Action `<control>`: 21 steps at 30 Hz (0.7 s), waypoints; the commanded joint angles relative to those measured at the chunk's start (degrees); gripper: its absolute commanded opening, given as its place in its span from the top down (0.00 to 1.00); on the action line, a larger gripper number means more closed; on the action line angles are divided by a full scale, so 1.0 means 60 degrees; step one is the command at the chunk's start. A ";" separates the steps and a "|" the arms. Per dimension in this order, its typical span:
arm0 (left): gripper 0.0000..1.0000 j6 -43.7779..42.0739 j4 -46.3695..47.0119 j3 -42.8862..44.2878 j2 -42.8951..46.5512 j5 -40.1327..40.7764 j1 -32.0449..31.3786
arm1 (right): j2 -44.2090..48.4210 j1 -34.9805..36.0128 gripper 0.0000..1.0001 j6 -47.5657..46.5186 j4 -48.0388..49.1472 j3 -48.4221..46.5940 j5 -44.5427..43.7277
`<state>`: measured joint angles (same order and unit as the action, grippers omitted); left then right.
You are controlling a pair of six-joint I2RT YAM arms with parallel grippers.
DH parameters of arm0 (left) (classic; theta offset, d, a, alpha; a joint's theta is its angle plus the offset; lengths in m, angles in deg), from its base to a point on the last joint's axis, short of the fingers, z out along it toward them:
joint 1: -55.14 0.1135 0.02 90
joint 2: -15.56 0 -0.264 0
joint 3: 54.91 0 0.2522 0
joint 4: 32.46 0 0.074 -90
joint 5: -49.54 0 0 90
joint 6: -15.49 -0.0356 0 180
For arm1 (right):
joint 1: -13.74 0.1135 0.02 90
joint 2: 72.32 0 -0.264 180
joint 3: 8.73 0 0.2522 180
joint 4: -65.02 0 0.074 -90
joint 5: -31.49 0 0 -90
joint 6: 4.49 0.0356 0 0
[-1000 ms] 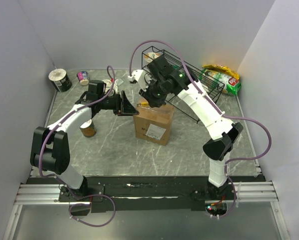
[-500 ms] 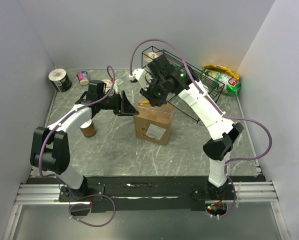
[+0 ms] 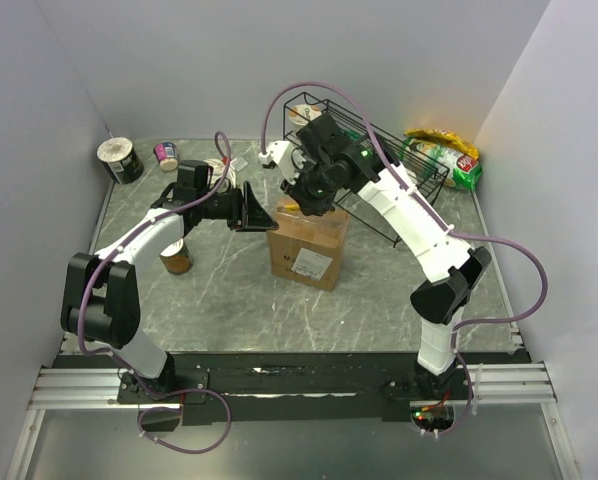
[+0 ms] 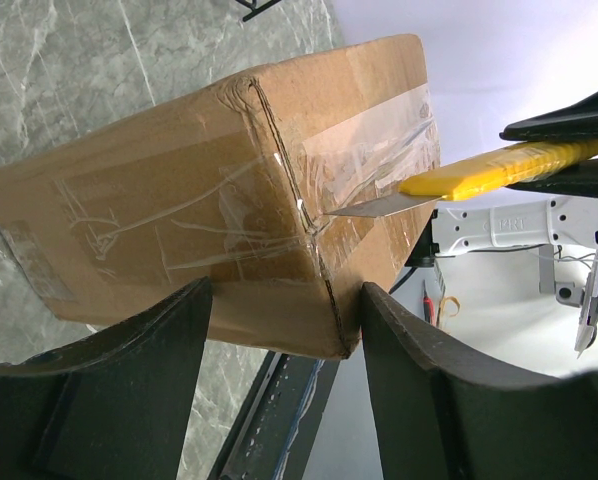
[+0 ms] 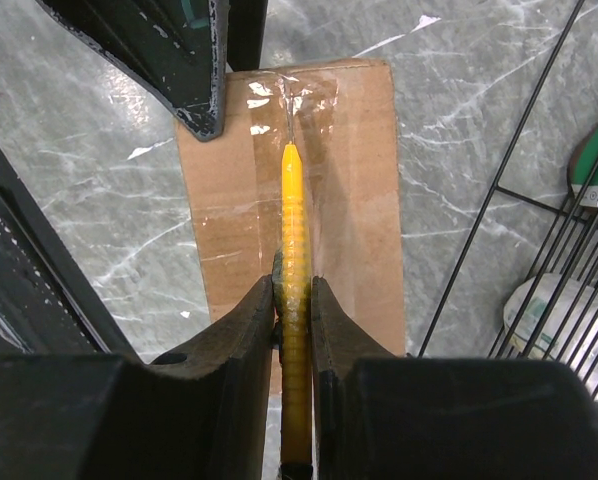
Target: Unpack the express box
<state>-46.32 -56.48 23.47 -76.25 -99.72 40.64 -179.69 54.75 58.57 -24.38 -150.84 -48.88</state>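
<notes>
Yellow plastic utility knife (image 5: 295, 230) clamped in right gripper (image 5: 292, 288) jaws: draw shallowly along clear tape (image 5: 241, 225) atop brown corrugated cardboard express box (image 4: 169, 200) mid-surface, steadying with left gripper (image 4: 284, 305), jaws apart.

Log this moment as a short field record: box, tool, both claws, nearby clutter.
express box: upright, top flaps taped
label: white, on the side facing the arm bases
knife: yellow, blade out, tip at the taped top seam by the box's edge
right claw: shut on knife
left claw: open, fingers either side of a box corner; contact unclear
wire rack: beyond the box, to the right
can: left of the box
</notes>
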 commanded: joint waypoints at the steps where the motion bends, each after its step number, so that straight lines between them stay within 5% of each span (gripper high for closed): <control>1: 0.36 -0.0962 -0.1117 -0.0619 -0.0914 0.2465 -0.0278 | 0.0522 -0.0024 1.00 -0.0110 -0.2423 0.0255 -0.0184; 21: 0.36 -0.1050 -0.1219 -0.0414 -0.1236 0.2787 -0.0278 | 0.1489 -0.0376 1.00 -0.0447 -0.2453 0.1718 0.0050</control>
<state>-46.13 -55.73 24.45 -77.60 -99.98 40.05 -174.44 53.16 56.93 -22.17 -143.02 -48.56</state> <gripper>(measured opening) 0.642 0.231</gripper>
